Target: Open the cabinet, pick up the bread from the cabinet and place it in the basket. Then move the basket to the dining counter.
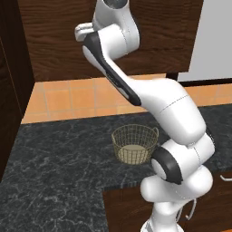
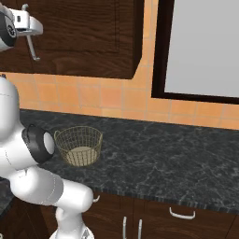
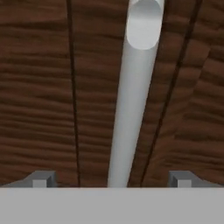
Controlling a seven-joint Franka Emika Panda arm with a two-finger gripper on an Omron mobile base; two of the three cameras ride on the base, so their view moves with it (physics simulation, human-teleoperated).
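The task is sitting at its very first step. The dark brown wood-grain wall cabinet (image 2: 84, 37) is showing its door shut, so the bread is presumably inside, hidden behind it. In the hand view the claw (image 3: 111, 180) is facing the door head-on, released, its two fingertips (image 3: 41, 179) standing wide apart with the long silver bar handle (image 3: 131, 109) running between them, not yet pinched. In the right base view the same handle (image 2: 31, 46) is hanging just beside the robot's hand at the upper left.

Below, the round tan wire-mesh basket (image 1: 134, 144) is resting with nothing in it on the black-grey marbled desk (image 1: 59, 167), near the front edge.

Everything is remaining to do: gripping the handle, swinging the door open, fetching the bread, dropping it into the basket, and carrying the basket to the dining counter.
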